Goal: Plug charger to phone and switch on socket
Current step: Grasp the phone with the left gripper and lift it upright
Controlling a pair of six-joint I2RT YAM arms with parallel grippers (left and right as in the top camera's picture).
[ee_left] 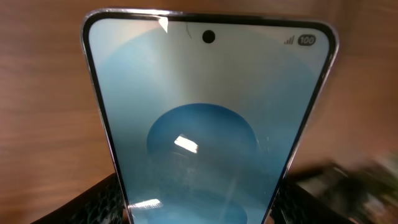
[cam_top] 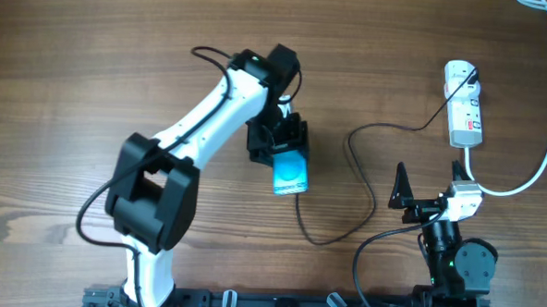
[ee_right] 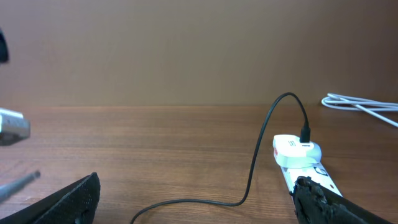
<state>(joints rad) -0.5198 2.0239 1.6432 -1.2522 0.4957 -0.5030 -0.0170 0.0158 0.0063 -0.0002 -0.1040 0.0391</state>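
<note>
The phone (cam_top: pixel 290 175) is held with its teal screen up above the table's middle. My left gripper (cam_top: pixel 278 140) is shut on its far end. In the left wrist view the phone (ee_left: pixel 205 106) fills the picture, held between both fingers (ee_left: pixel 199 208). The charger's thin black cable (cam_top: pixel 363 227) runs from the phone's near edge, loops right and goes up to the white socket (cam_top: pixel 464 106) at the far right. Whether its tip sits in the phone I cannot tell. My right gripper (cam_top: pixel 429 186) is open and empty, just short of the socket. The right wrist view shows the socket (ee_right: pixel 297 151), the cable (ee_right: pixel 255 168) and the wide-open fingers (ee_right: pixel 193 199).
A thick white cord (cam_top: pixel 531 179) curves from the socket's near end round to the table's right edge and far corner; it also shows in the right wrist view (ee_right: pixel 360 102). The left arm (cam_top: pixel 201 123) stretches across the table's left-middle.
</note>
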